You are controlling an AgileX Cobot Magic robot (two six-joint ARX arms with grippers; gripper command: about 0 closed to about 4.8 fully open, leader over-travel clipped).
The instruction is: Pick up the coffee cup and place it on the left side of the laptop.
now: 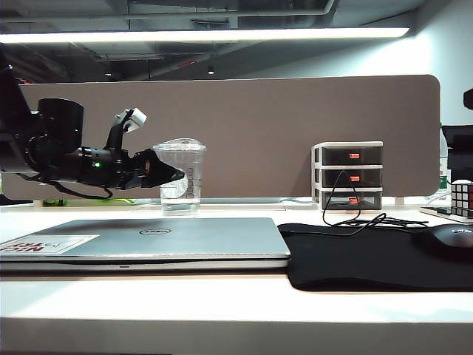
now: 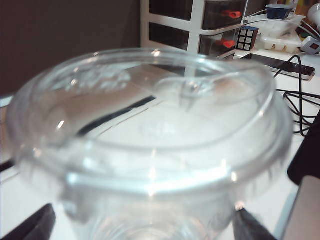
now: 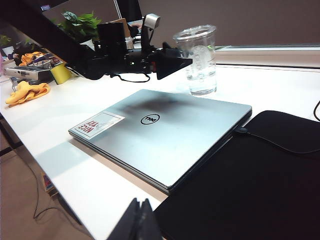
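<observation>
- Table: white surface carrying all items; a brown partition runs along its far edge.
- Laptop: silver, lid closed, lying flat near the front edge on the left half of the table; a white sticker with red lettering sits at its front left corner.
- Mouse pad: black, just beside the laptop's right edge, with a black mouse at its right end.
- Drawer organizer: grey, three drawers, at the far edge toward the right, a black cable looped on the table in front of it.
- Left gripper: held level over the table behind the laptop's far edge, jaws spread wide on either side of the cup; its two dark fingertips flank the cup's wall in the left wrist view; contact cannot be told.
- Coffee cup: clear plastic, domed lid, upright on the table behind the laptop's far edge.
- Right gripper: raised above the table's front edge; its dark fingers meet, pressed together and holding nothing.
</observation>
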